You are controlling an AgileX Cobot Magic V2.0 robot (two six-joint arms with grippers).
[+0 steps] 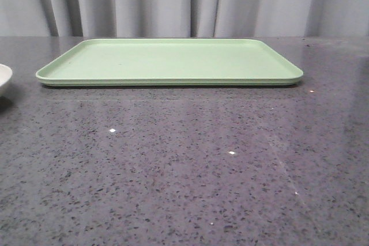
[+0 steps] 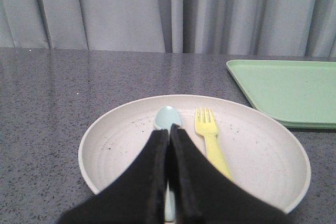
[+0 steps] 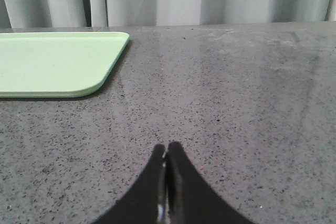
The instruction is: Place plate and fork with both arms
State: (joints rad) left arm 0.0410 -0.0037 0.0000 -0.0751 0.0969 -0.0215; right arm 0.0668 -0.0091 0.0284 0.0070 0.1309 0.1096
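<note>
I can read no text, label, brand, number or sign anywhere: the tray, the plate, the fork and the table all show plain surfaces.

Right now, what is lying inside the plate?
The plate holds a yellow fork and a pale blue spoon, side by side. The closed left gripper covers the spoon's handle and the plate's near part, so anything there is hidden.
</note>
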